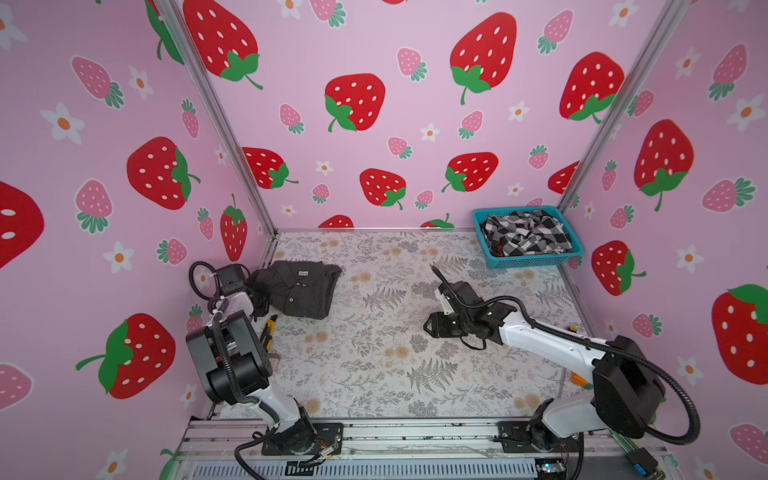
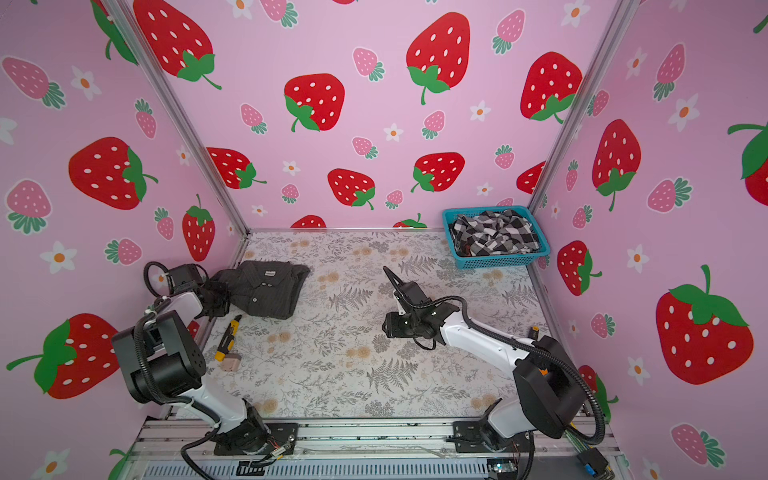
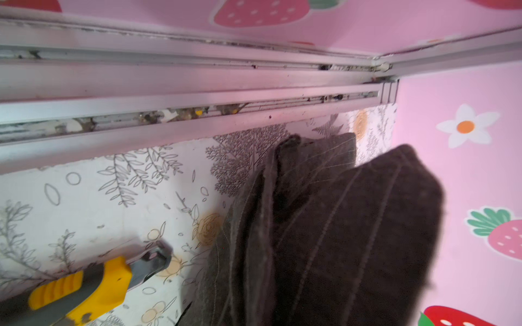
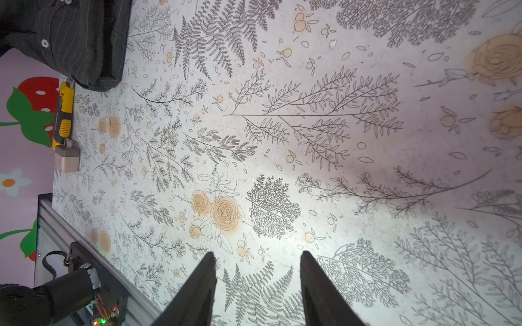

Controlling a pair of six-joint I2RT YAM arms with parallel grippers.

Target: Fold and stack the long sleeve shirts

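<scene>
The dark charcoal pinstriped button-up shirt point(image 1: 299, 291) lies folded on the floral-print table point(image 1: 374, 374), well left of the teal plastic mesh basket point(image 1: 536, 262), which holds the crumpled black-and-white checked shirt point(image 1: 525, 235). The left gripper point(image 1: 259, 301) is clamped on the folded shirt's edge farthest from the basket. The right gripper point(image 4: 257, 254) hovers between them, jaws apart and empty.

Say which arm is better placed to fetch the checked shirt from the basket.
Right, probably. The right gripper is open, empty and nearer the blue basket holding the checked shirt; the left gripper is shut against the dark shirt.
</scene>
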